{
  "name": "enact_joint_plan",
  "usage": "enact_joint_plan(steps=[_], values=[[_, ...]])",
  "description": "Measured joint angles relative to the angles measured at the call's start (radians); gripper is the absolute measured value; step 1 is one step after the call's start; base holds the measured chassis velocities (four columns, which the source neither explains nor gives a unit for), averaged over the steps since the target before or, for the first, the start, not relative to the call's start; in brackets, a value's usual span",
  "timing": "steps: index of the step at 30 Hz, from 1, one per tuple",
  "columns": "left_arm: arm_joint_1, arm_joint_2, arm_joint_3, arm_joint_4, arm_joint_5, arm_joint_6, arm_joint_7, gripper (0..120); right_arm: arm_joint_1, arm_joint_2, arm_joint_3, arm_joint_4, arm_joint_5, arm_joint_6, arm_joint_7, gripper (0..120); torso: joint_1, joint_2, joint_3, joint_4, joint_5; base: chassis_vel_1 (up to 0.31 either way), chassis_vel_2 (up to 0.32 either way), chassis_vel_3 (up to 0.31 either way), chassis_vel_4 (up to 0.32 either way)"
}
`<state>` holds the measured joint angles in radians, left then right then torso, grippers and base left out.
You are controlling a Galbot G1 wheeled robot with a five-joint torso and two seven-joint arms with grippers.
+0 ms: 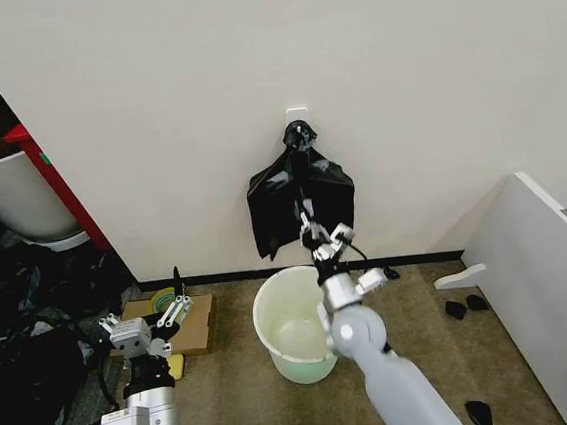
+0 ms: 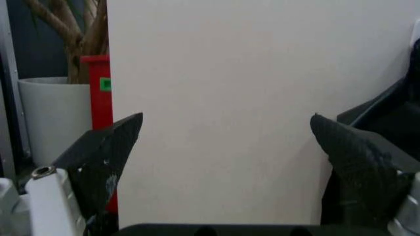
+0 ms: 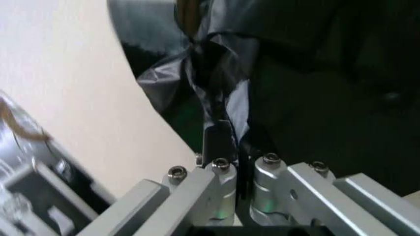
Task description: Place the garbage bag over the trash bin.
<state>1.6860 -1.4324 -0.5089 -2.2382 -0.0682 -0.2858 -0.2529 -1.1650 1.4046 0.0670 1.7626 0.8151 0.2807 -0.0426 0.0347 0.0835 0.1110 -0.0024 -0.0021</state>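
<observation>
Right gripper (image 1: 307,213) is raised above the bin (image 1: 293,325), clenched on the lower part of the bag (image 1: 301,206), which hangs on the wall (image 1: 401,81) from a hook (image 1: 297,117). Bin sits on the floor below. Left gripper (image 1: 175,288) idles low at left, fingers (image 2: 105,157) spread, holding nothing.

The trash bin (image 1: 294,324) stands open-mouthed with bare floor (image 1: 428,359) around; the garbage bag (image 1: 301,203) hangs against the wall just behind.
</observation>
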Motion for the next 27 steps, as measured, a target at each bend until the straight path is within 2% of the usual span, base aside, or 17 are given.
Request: enact_joint_plan(steps=[3, 8, 12, 21, 27], values=[[-0.005, 0.002, 0.002, -0.001, -0.002, 0.000, -0.002, 100, -0.111, -0.064, -0.033, 0.048, -0.094, 0.017, 0.018, 0, 0.000, 0.000, 0.000, 0.0000, -0.0002, 0.000, 0.000, 0.000, 0.000], [-0.017, 0.005, 0.003, 0.007, -0.007, 0.001, -0.002, 100, -0.182, -0.111, -0.062, 0.053, -0.184, 0.051, 0.003, 0, 0.000, 0.000, 0.000, 0.0000, -0.0003, 0.000, 0.000, 0.000, 0.000], [-0.023, 0.007, 0.004, 0.011, -0.010, 0.003, -0.003, 100, -0.223, -0.155, -0.079, 0.013, -0.285, 0.125, -0.085, 0, 0.000, 0.000, 0.000, 0.0001, -0.0002, 0.000, 0.000, 0.000, 0.000], [-0.027, 0.006, 0.003, 0.011, -0.012, 0.003, -0.005, 100, -0.220, -0.178, -0.032, -0.098, -0.382, 0.245, -0.317, 0, 0.000, 0.000, 0.000, 0.0002, -0.0002, 0.000, 0.000, 0.000, 0.000], [-0.026, 0.005, 0.003, 0.011, -0.012, 0.003, -0.005, 100, -0.216, -0.184, -0.005, -0.150, -0.402, 0.285, -0.398, 0, 0.000, 0.000, 0.000, 0.0001, -0.0001, 0.000, 0.000, 0.000, 0.000]])
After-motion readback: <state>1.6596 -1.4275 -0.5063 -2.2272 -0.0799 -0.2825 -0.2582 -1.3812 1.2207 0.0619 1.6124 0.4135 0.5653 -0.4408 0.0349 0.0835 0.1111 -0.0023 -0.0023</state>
